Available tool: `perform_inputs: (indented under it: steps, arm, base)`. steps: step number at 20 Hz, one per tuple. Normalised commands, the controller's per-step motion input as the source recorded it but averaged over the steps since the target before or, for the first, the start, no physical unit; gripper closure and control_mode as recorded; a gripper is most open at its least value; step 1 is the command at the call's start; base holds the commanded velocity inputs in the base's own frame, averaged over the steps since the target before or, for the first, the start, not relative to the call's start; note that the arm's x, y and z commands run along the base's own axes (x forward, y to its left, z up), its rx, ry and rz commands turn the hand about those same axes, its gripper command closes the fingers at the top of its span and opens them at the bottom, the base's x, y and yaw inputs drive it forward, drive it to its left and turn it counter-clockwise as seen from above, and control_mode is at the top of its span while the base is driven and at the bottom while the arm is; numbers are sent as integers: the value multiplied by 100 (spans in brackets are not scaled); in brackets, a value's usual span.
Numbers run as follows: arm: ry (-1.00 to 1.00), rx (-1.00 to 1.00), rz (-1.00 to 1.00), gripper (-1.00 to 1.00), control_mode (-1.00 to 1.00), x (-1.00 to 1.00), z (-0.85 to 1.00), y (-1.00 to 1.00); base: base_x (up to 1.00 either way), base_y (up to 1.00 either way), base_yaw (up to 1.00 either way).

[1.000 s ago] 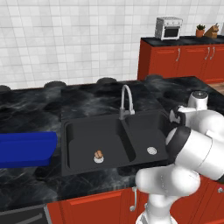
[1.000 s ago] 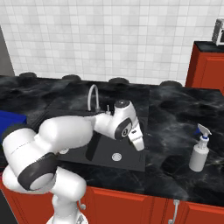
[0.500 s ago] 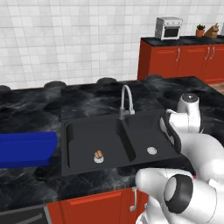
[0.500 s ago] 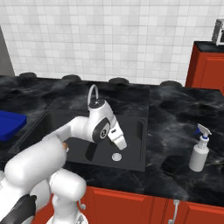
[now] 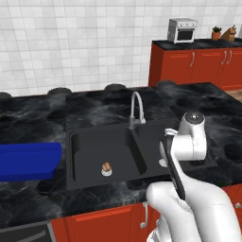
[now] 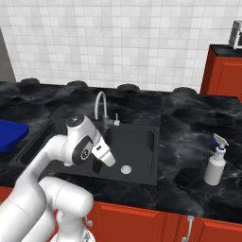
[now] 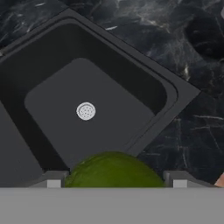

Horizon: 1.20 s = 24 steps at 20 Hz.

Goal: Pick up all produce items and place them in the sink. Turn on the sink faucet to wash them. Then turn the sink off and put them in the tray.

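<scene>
1. The gripper (image 7: 113, 183) grasps the green ball (image 7: 114, 169) between its fingers, above the right basin of the sink (image 7: 175, 94).
2. The brown piece (image 5: 107, 166) lies on the left drain.
3. The tray (image 5: 28, 160) is left of the sink.

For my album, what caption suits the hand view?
Green ball held between the gripper tips, above an empty black sink basin with its silver drain.

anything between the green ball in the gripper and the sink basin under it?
Nothing visible. In the hand view the dark green ball sits between the finger tips of the two-finger gripper, above the matte black sink's basin with the round silver drain. The tan-brown lumpy piece lies in the other basin.
</scene>
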Motion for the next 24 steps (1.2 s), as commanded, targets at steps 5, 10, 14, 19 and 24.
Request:
perform_inputs:
  steps: [5, 10, 14, 19, 24]
  arm:
    - [0, 0, 18, 100, -100, -9, 1, 76]
    - [0, 0, 22, 100, -100, 0, 6, 76]
    - [0, 0, 22, 100, -100, 12, 13, 74]
    - [0, 0, 22, 100, -100, 17, 9, 74]
    - [2, 0, 21, 100, -100, 26, 1, 67]
  base:
    - [0, 0, 0]
    - [0, 0, 0]
    - [0, 0, 0]
    - [0, 0, 0]
    - [0, 0, 0]
